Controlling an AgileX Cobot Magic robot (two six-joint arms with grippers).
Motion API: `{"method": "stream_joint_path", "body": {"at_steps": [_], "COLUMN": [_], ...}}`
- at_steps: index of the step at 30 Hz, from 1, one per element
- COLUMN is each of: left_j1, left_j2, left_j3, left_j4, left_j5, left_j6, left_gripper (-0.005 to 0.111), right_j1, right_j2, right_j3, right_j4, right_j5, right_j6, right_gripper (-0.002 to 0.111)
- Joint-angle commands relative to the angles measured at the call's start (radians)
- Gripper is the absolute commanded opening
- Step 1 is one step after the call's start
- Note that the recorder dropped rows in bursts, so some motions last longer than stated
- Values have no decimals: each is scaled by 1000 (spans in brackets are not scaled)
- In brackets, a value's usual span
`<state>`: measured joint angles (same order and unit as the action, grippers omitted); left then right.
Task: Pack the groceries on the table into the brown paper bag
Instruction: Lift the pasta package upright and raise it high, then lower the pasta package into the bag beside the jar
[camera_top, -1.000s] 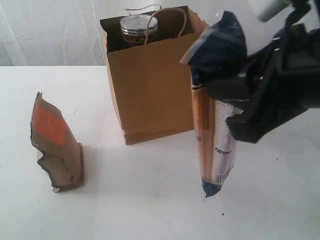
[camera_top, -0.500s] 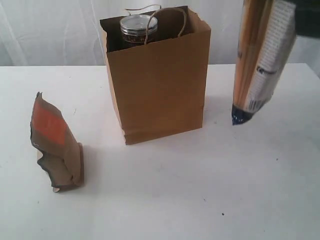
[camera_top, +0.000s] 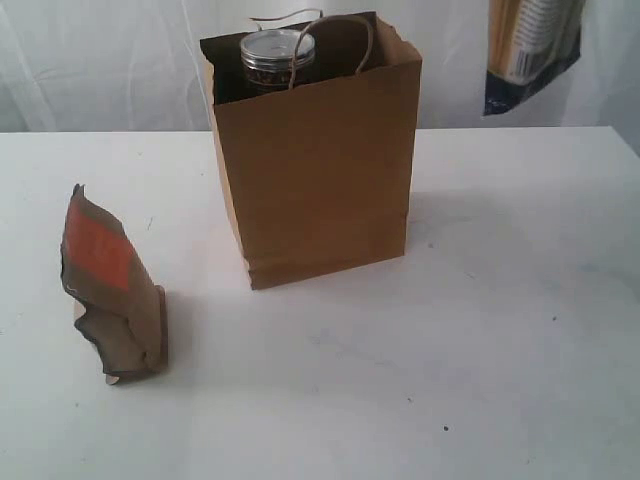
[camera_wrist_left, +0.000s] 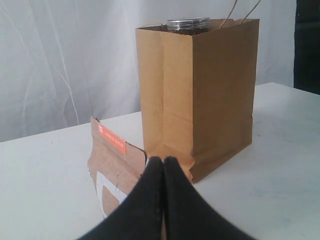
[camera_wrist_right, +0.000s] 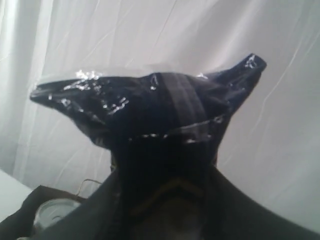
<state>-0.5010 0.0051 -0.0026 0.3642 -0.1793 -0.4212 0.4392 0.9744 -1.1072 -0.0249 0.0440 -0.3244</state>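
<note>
Navy packet (camera_top: 530, 50) aloft (jar (camera_top: 277, 55) inside bag (camera_top: 315, 180)).

No text can be read in any view.

- Packet (camera_top: 528, 60): the white panel (camera_top: 545, 35) carries rows of dark print in the exterior view. They are too small and blurred to make out a word or number.
- Packet, right wrist view: only the dark crimped end shows, with glare and no characters.
- Pouch (camera_top: 110, 290): the orange label (camera_top: 98, 250) shows as plain colour in the exterior view. In the left wrist view, the label (camera_wrist_left: 112, 141) bears a short line of white marks, illegible.
- Jar (camera_top: 277, 58): a dark patterned band runs under the lid. Whether it is lettering, I cannot tell.
</note>
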Motion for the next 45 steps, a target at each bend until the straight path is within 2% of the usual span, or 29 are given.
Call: {"method": "stream_joint_path", "body": {"at_steps": [1,5,11,15,19,28,45], "left_j1": [1,1,1,1,1,1,1], "left_j2": [-5,-5,-5,-5,-5,-5,-5], "left_j3": [3,3,3,3,3,3,3], "left_j4": [7,7,7,7,7,7,7], "left_j5": [-11,-11,-11,-11,-11,-11,-11], "left_j6": [3,3,3,3,3,3,3], "left_gripper": [0,0,0,0,0,0,0], "right_j1": [-42,-52,-52,-50,-32,11,54], "right_j2": [43,97,161,210,253,354,539], "right_j3": [-22,-22,-20,-20,-27,-110,-206], "right_j4": [-88,-183,-422,-518,-552,-662,-714], "right_j5": [-201,-264,-401,-508,-587,-627,-687], "right_j6": [-5,8,172,248,258,244,244], "right_gripper": [0,0,0,0,0,0,0]}}
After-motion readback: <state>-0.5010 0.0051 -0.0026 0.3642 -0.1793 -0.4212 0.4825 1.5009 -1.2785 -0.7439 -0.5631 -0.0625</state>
